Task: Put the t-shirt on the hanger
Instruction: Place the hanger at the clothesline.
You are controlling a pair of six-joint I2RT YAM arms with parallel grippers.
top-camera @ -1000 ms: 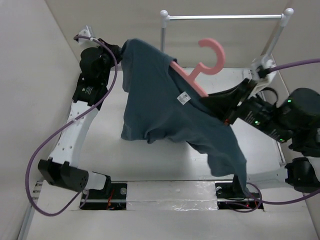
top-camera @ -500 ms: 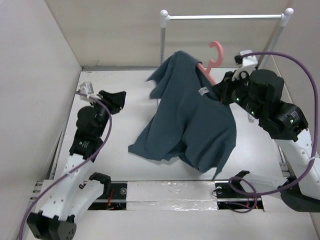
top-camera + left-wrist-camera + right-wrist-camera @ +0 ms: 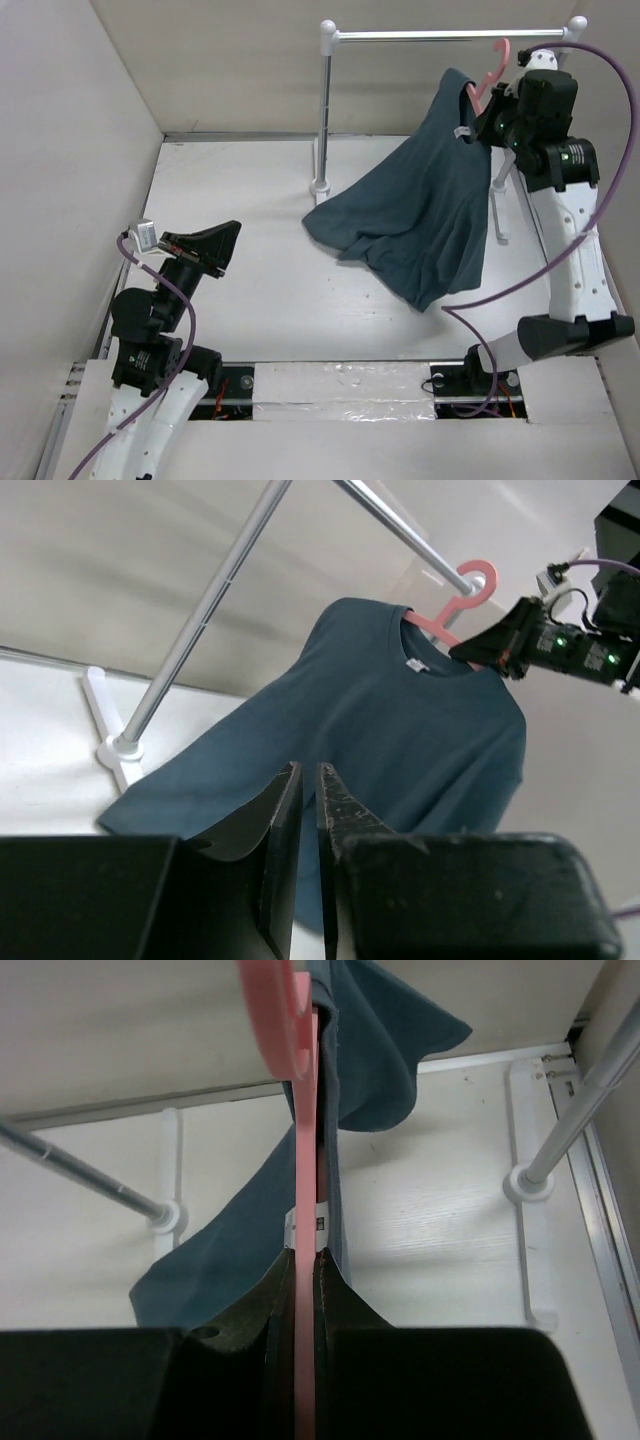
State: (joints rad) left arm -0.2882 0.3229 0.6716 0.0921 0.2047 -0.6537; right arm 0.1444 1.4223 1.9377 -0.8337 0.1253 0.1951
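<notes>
The teal-blue t-shirt (image 3: 420,210) hangs on the pink hanger (image 3: 497,55), with its lower hem trailing on the table. My right gripper (image 3: 485,105) is shut on the hanger just below the hook and holds it high, close to the rack's silver bar. In the right wrist view the hanger (image 3: 303,1160) stands edge-on between my fingers (image 3: 304,1252), with the t-shirt (image 3: 240,1250) draped on it. My left gripper (image 3: 230,233) is shut and empty, high at the middle left and far from the shirt. The left wrist view shows the t-shirt (image 3: 400,730), the hanger hook (image 3: 455,605) and my shut fingers (image 3: 308,770).
The rack has a silver bar (image 3: 450,34) on white posts (image 3: 325,110), with feet on the table (image 3: 320,185) at the back. Beige walls close the left, back and right sides. A purple cable (image 3: 610,200) loops beside the right arm.
My right arm has lowered the hanger and t-shirt and moved them back to the right, next to the rack bar. My left arm has let go and drawn back at the middle left.
</notes>
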